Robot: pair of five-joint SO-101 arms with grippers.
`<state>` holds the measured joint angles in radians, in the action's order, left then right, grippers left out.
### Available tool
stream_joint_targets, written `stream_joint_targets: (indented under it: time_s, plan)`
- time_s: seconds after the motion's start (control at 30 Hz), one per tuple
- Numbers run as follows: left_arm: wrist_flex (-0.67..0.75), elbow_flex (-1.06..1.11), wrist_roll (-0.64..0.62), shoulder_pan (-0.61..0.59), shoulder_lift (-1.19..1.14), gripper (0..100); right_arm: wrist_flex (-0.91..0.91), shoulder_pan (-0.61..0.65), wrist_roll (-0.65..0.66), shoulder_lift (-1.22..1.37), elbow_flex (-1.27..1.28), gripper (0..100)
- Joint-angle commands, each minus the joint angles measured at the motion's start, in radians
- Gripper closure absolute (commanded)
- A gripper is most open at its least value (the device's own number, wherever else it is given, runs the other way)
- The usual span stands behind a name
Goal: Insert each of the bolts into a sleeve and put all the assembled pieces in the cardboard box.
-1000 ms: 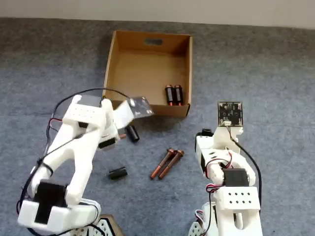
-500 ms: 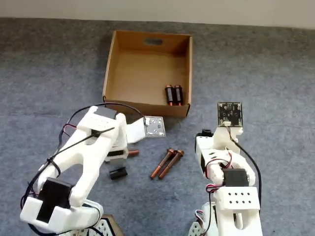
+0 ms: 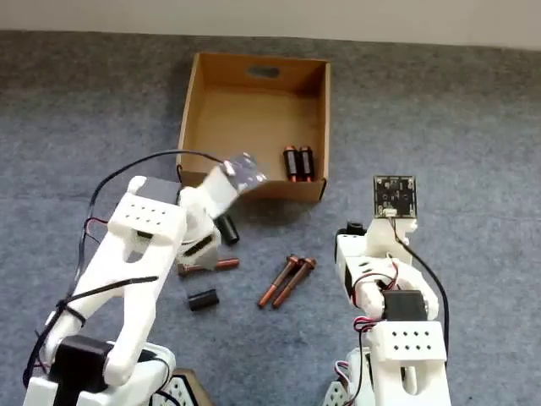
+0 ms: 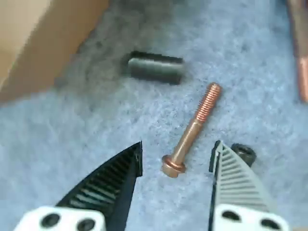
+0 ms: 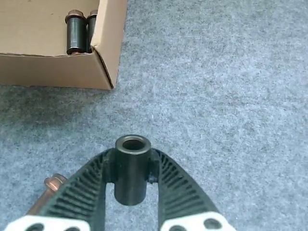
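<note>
Left arm (image 3: 127, 279): rises from the near left of the counter (image 3: 473, 127) and folds forward, with the wrist tipped down just in front of the cardboard box (image 3: 188, 110).
Left hand (image 4: 178, 147): spread wide and holding nothing; its two fingers stand on either side of the head end of the loose bolt (image 4: 190, 127).
Loose bolt: flat on the counter, its threaded tip toward a lying sleeve (image 4: 156, 67) that sits near the box's front wall.
Second sleeve (image 4: 243, 153): on the counter, partly hidden just behind one finger of the left hand.
Right arm (image 3: 389, 296): low at the near right, forearm pointing toward the box's front right corner.
Right hand (image 5: 131, 163): closed on the upright sleeve (image 5: 132, 168), pinching it from both sides with its bore facing up, short of the box's corner.
Bolt pair (image 3: 287, 282): side by side and touching, between the two arms, heads toward the box.
Assembled pieces (image 3: 297, 163): two, side by side in the box's front right corner.
</note>
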<state>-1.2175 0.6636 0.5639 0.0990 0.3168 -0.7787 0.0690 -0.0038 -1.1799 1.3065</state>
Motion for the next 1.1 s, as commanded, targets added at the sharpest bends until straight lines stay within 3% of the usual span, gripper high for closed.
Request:
stream_joint_targets:
  time_s: [0.0,0.17,0.3,0.53,0.73,1.07]
  plan:
    - [0.0,0.033,-0.341,-0.047,0.035,77,0.019,-0.012,-0.009,-0.019,-0.007,99.1]
    - [-0.011,0.07,-0.706,-0.054,0.036,77,0.019,-0.012,-0.009,-0.019,-0.007,99.1]
    - [-0.074,0.067,-0.848,-0.047,0.039,77,0.019,-0.012,-0.009,-0.019,-0.007,99.1]
    - [-0.201,0.07,-0.856,-0.01,0.036,77,0.019,-0.012,-0.009,-0.019,-0.007,99.1]
    - [-0.169,0.071,-0.862,0.025,0.036,93,0.019,-0.012,-0.009,-0.019,-0.007,99.1]
    - [-0.098,0.104,-0.865,0.031,0.035,90,0.019,-0.012,-0.009,-0.019,-0.007,99.1]
